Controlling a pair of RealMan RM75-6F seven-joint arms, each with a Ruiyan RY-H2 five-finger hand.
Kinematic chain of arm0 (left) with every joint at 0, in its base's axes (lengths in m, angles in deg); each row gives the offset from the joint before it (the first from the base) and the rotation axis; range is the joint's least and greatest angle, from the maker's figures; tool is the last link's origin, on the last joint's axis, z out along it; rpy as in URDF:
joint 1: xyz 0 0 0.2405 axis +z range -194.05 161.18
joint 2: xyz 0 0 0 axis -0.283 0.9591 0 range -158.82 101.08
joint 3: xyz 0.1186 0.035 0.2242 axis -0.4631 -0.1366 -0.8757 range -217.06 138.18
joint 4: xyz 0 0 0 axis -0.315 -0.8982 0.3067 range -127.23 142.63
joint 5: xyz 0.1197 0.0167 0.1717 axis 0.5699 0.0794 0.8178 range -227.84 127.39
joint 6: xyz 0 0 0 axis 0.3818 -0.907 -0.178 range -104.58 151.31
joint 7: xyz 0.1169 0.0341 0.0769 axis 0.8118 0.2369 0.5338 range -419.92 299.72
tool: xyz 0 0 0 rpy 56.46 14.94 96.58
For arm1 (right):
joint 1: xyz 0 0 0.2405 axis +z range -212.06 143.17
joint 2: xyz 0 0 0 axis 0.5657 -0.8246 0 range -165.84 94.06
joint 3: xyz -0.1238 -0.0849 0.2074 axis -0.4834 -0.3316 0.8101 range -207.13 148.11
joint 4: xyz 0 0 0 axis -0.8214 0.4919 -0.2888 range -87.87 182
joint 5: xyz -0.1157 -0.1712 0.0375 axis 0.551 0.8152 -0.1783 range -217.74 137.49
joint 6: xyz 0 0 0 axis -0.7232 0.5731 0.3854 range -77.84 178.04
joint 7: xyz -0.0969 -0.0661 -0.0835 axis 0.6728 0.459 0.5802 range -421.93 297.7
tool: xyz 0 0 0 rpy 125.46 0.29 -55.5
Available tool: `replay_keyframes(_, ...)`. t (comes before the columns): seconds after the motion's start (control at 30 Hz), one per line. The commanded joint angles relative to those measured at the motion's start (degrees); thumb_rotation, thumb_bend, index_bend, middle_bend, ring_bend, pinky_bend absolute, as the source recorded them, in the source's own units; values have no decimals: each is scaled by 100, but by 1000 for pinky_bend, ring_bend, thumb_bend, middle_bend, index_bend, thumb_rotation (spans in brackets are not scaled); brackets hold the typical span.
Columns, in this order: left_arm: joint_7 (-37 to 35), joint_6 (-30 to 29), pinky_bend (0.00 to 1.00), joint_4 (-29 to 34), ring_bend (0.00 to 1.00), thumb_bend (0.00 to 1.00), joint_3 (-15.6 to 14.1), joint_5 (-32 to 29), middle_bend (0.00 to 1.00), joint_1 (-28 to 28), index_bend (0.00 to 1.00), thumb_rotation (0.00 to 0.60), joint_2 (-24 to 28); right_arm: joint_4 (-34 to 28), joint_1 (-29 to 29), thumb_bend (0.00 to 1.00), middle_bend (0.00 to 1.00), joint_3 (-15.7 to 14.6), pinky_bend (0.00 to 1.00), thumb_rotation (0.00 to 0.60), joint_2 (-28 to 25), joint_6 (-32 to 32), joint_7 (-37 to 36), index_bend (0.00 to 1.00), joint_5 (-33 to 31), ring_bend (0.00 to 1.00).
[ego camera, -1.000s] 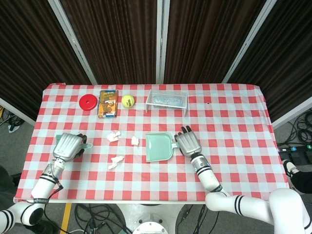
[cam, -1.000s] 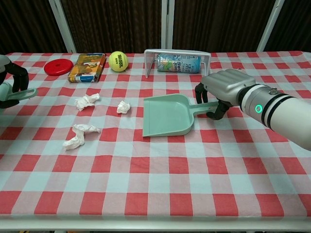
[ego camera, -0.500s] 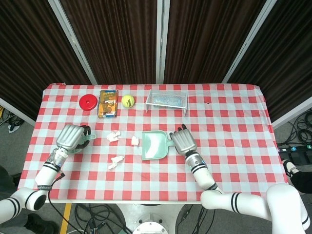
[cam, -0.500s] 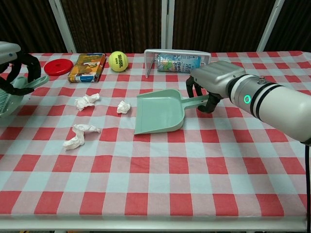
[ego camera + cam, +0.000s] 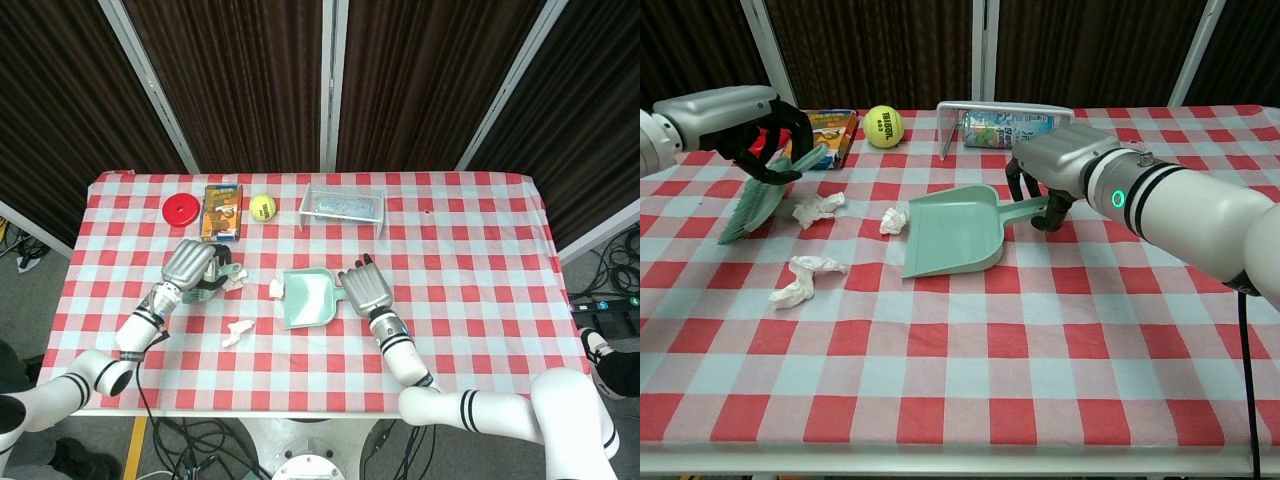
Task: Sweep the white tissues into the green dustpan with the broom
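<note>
Your left hand (image 5: 765,135) has its fingers wrapped around the handle of the pale green broom (image 5: 758,195), bristles low beside 1 crumpled white tissue (image 5: 818,208). Your right hand (image 5: 1048,170) curls around the handle of the green plastic dustpan (image 5: 952,235), which sits tilted on the red-and-white checked surface (image 5: 1060,370) — nothing in its tray. A 2nd tissue (image 5: 894,220) touches the pan's front lip; a 3rd (image 5: 803,278) lies apart, nearer you. The chest view shows the broom's bristles — the head view shows them too, beside your left hand (image 5: 190,268).
</note>
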Motion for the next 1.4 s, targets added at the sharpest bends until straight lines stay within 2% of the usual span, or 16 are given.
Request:
replay_keyframes(0.03,-355,96,861,76,630,426,26,15,547,-101,553,600,-98,41,30,472,539,-20,171,600,33,-4,-34,637,-3,273)
replay_keyframes(0.5,-1539,88,860,839,609,426,32,314,548,-442,553,600,-102,344,96,472,539,-83,171,600,206,-197,-580,637,249,273)
replay_keyframes(0.6,-1683,85,860,886,607,426,37,372,547,-524,553,600,-125,415,98,505,539,-88,171,600,231,-254,-715,637,324,273)
replay_keyframes(0.97,-2476,-423,858,1319,602,426,61,621,547,-559,553,600,148,784,85,521,539,-115,173,600,265,-589,-1303,638,616,273)
replay_keyframes(1.1,-2241,-606,858,1635,602,427,-2,529,547,-354,553,600,455,796,103,521,539,-142,173,600,189,-708,-1430,640,751,274)
replay_keyframes(1.4,-735,-1124,858,2885,602,427,-207,-221,547,534,553,600,1163,528,104,521,541,-334,172,600,-261,-1047,-1736,651,1187,273)
